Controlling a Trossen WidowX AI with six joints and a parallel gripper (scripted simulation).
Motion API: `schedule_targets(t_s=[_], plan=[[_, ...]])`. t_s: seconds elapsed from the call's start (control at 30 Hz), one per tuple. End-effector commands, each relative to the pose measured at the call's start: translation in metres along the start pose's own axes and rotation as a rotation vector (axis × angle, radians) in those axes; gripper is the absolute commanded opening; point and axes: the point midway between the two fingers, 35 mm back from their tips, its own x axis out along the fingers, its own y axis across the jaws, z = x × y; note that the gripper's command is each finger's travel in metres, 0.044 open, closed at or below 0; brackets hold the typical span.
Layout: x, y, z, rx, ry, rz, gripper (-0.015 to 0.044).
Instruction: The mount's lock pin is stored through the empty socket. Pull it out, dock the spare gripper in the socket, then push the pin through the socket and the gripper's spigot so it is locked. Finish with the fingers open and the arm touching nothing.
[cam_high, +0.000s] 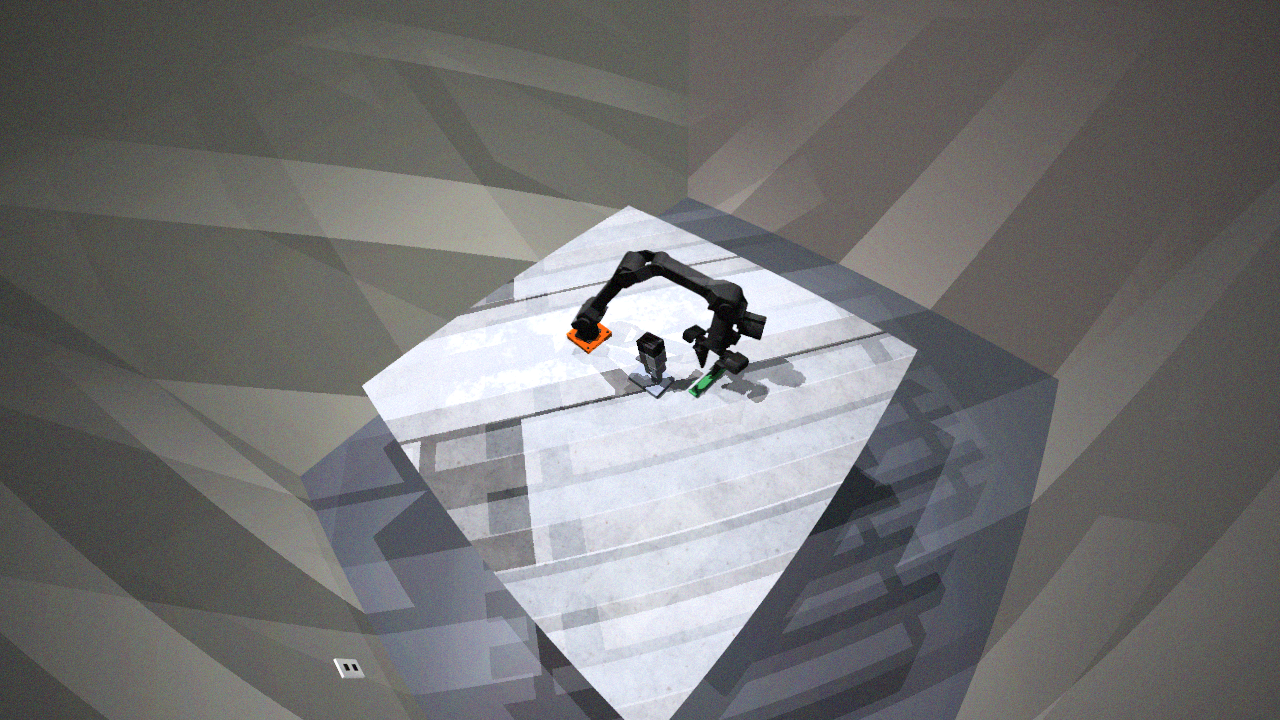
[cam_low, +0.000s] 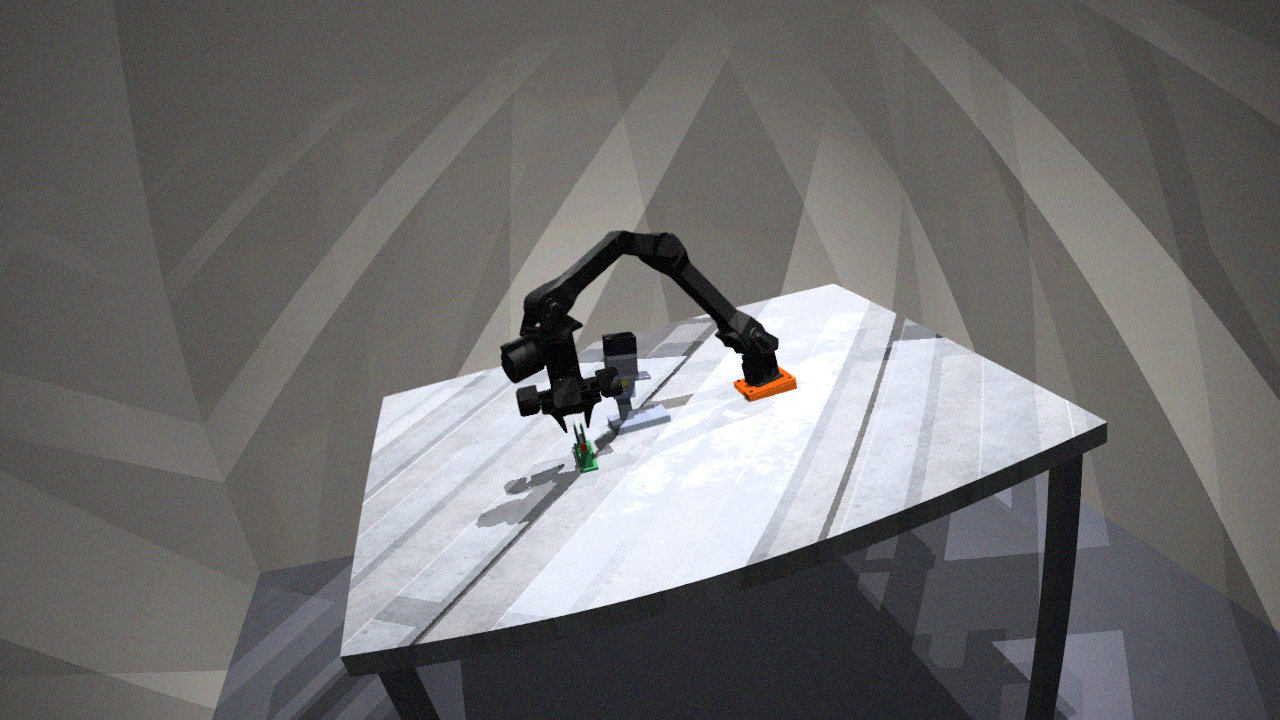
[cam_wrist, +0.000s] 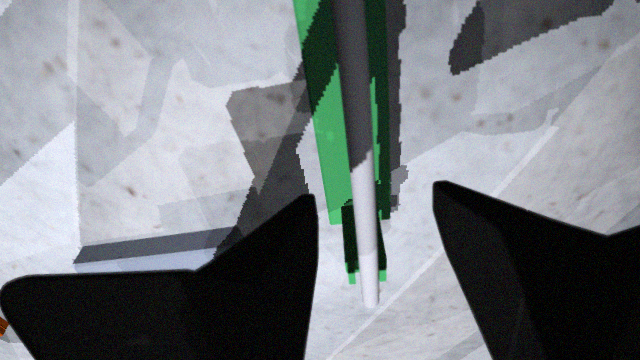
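The lock pin (cam_wrist: 365, 200) is a pale rod lying lengthwise on a green cradle (cam_high: 700, 386) (cam_low: 588, 466) (cam_wrist: 331, 150). A red end (cam_low: 583, 446) shows at the cradle in the exterior view. My gripper (cam_high: 709, 366) (cam_low: 576, 429) (cam_wrist: 374, 201) is open and empty, pointing down just above the cradle. In the wrist view the pin's near end runs between the fingertips, with gaps on both sides. A tall grey unit with a black top (cam_high: 655, 360) (cam_low: 619, 363) stands upright over a pale base plate (cam_high: 660, 392) (cam_low: 650, 419). I cannot tell how its spigot and socket sit.
The orange arm base (cam_high: 588, 344) (cam_low: 765, 388) stands on the table, on the other side of the tall unit from the cradle. The base plate's edge (cam_wrist: 145, 263) shows beside the left finger in the wrist view. The arm arches above the tall unit.
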Motion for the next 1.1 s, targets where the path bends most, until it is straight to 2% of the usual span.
schedule_targets(t_s=[0.0,0.83,1.03,1.07], plan=[[0.007,0.001,0.002,-0.004,-0.001,0.006,0.0180],[0.040,0.003,0.011,-0.004,-0.001,0.007,0.0180],[0.040,0.003,0.011,-0.004,-0.001,0.007,0.0023],[0.040,0.003,0.011,-0.004,-0.001,0.007,0.0016]])
